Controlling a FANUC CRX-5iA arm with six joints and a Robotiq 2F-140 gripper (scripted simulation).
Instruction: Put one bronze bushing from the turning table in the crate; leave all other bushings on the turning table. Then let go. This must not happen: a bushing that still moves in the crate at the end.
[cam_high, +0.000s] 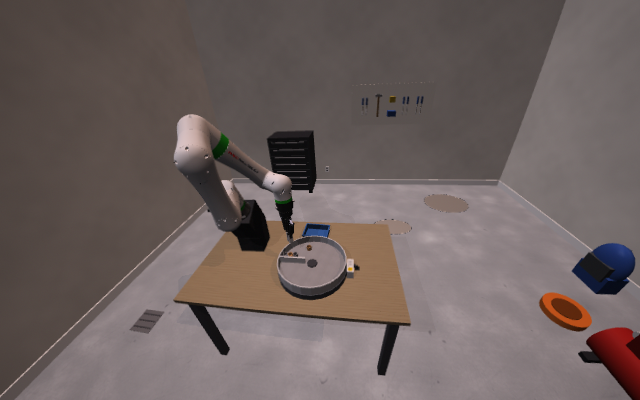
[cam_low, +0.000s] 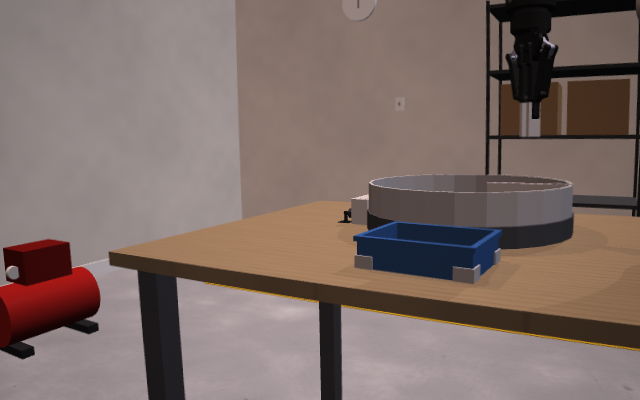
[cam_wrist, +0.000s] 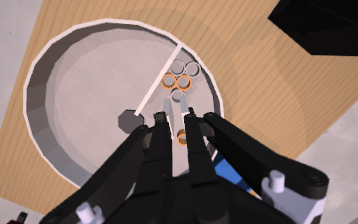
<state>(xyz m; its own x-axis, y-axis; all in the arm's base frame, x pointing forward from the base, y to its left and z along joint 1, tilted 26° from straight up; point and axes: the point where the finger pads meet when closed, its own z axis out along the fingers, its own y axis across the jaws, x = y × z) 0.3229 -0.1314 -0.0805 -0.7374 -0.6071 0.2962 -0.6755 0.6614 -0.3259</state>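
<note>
The round grey turning table (cam_high: 312, 265) stands on the wooden table; it also shows in the exterior view (cam_low: 470, 205) and in the wrist view (cam_wrist: 120, 100). A cluster of bronze and grey bushings (cam_wrist: 179, 80) lies beside its white divider bar (cam_wrist: 157, 82). One bronze bushing (cam_wrist: 180, 134) lies alone on the disc, seen through the gap between my fingers. The blue crate (cam_high: 316, 230) sits just behind the turning table; the exterior view (cam_low: 427, 249) shows it empty. My gripper (cam_wrist: 176, 106) (cam_low: 529, 122) hangs well above the disc near its rim, fingers nearly together, holding nothing.
The arm's black base (cam_high: 252, 232) stands at the table's back left. A small white box (cam_high: 350, 266) sits against the turning table's right side. A dark hub (cam_wrist: 127, 120) marks the disc's centre. A black shelf rack (cam_low: 565, 100) stands behind the table.
</note>
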